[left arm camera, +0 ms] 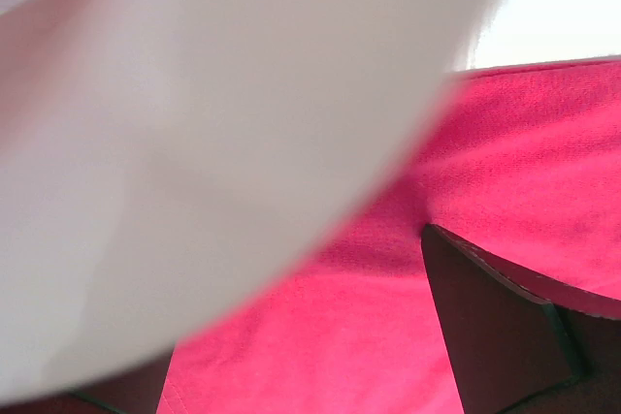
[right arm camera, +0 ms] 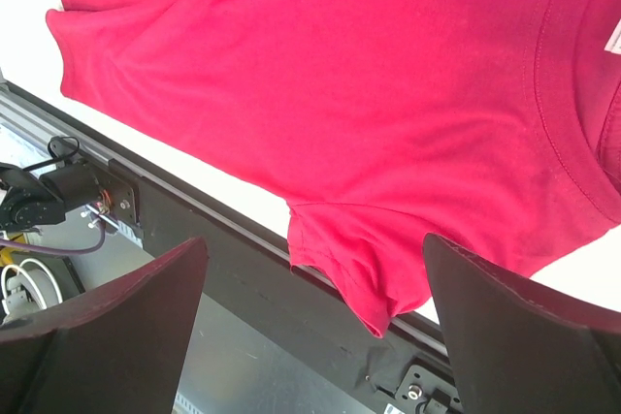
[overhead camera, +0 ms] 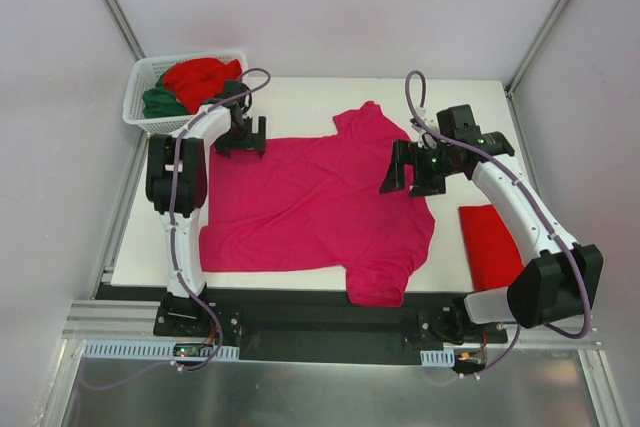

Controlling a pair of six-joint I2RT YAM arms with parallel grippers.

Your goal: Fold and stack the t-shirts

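- Magenta-pink t-shirt: lies spread flat on white table.
- Left gripper: hangs wide open, empty, over that shirt's far-left edge.
- Right gripper: gapes empty above its right side.
- Folded red t-shirt: rests just right of it.

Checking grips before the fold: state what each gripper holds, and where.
Nothing is held. The left gripper and right gripper both stand open over the pink t-shirt.

White lattice basket at far-left corner of white counter; pale walls behind and at both sides.
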